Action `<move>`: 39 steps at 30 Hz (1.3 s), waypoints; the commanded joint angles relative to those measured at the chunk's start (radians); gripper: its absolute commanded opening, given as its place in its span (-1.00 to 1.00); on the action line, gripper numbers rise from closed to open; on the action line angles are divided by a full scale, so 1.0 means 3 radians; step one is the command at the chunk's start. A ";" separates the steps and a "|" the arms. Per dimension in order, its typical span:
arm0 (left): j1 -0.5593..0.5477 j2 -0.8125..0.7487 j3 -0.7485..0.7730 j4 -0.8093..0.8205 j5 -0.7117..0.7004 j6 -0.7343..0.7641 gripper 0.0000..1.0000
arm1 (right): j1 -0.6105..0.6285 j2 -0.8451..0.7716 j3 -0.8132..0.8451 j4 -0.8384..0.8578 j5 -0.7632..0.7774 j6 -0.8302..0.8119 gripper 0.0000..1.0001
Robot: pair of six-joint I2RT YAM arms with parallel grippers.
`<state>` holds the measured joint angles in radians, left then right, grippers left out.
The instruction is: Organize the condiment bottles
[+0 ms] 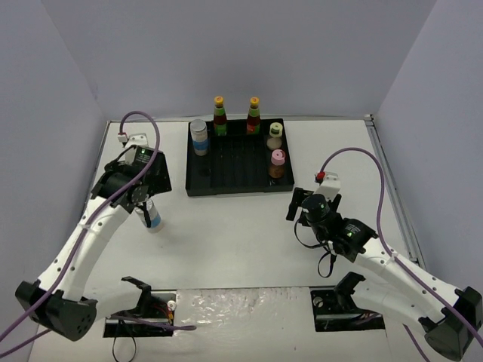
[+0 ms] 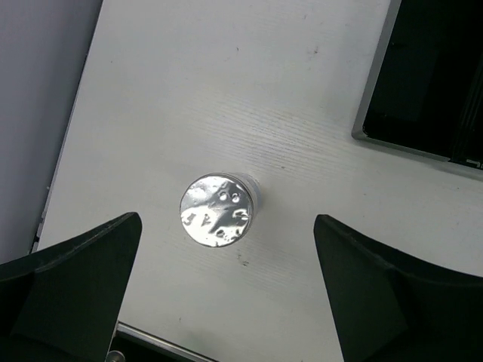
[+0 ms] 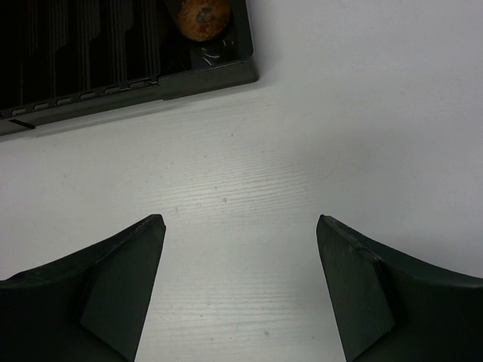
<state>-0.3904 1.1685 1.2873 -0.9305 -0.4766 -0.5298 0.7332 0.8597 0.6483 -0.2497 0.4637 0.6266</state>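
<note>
A clear silver-capped blue-labelled jar (image 1: pixel 154 216) stands on the white table left of the black tray (image 1: pixel 226 185). My left gripper (image 1: pixel 145 202) is open right above it; in the left wrist view its silver cap (image 2: pixel 221 210) lies between my spread fingers (image 2: pixel 228 222), untouched. In the tray stand the other silver-capped jar (image 1: pixel 199 137), two slim yellow-orange-capped bottles (image 1: pixel 219 117) (image 1: pixel 253 115) at the back edge, the cream yellow-capped bottle (image 1: pixel 275 136) and the pink-capped bottle (image 1: pixel 278 164). My right gripper (image 1: pixel 302 202) is open and empty over bare table (image 3: pixel 239 219).
The tray's near right corner (image 3: pixel 226 75) lies just ahead of my right gripper, with a bottle's brownish lower part (image 3: pixel 202 16) inside it. A tray corner (image 2: pixel 423 90) shows at the upper right of the left wrist view. Purple walls enclose the table.
</note>
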 commanded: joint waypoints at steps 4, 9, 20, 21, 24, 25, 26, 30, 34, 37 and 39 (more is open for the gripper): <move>0.0095 -0.0379 -0.0260 -0.0007 0.0012 -0.0216 0.93 | 0.0031 -0.0075 0.0001 0.0142 0.0070 -0.0013 0.56; 0.0201 -0.0400 -0.0619 0.0135 0.0120 -0.0295 0.94 | 0.0031 -0.0091 -0.0001 0.0139 0.0052 -0.0023 0.56; 0.0573 -0.0238 -0.0939 0.0541 0.0527 -0.0226 0.94 | 0.0031 -0.0102 -0.0003 0.0140 0.0055 -0.0018 0.56; 0.0610 -0.0210 -0.0939 0.0563 0.0558 -0.0219 0.94 | 0.0031 -0.0105 -0.0004 0.0141 0.0054 -0.0018 0.56; 0.0680 -0.0131 -0.0909 0.0606 0.0627 -0.0184 0.94 | 0.0031 -0.0114 -0.0008 0.0137 0.0054 -0.0018 0.56; 0.0687 -0.0118 -0.0898 0.0611 0.0623 -0.0178 0.94 | 0.0031 -0.0110 -0.0008 0.0137 0.0055 -0.0018 0.56; 0.0696 -0.0104 -0.0892 0.0616 0.0622 -0.0177 0.94 | 0.0031 -0.0114 -0.0008 0.0137 0.0055 -0.0018 0.56; 0.0749 0.0005 -0.0840 0.0612 0.0663 -0.0187 0.94 | 0.0031 -0.0125 -0.0013 0.0142 0.0055 -0.0018 0.57; 0.0754 0.0043 -0.0831 0.0647 0.0710 -0.0230 0.94 | 0.0031 -0.0125 -0.0013 0.0147 0.0055 -0.0018 0.57; 0.0754 0.0060 -0.0857 0.0650 0.0746 -0.0253 0.91 | 0.0031 -0.0125 -0.0013 0.0144 0.0055 -0.0023 0.57; 0.0754 0.0061 -0.0866 0.0652 0.0782 -0.0266 0.87 | 0.0031 -0.0124 -0.0013 0.0147 0.0055 -0.0023 0.57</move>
<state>-0.1699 1.1944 0.9852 -0.7701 -0.2591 -0.5939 0.7349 0.8337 0.6411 -0.2497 0.4629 0.6258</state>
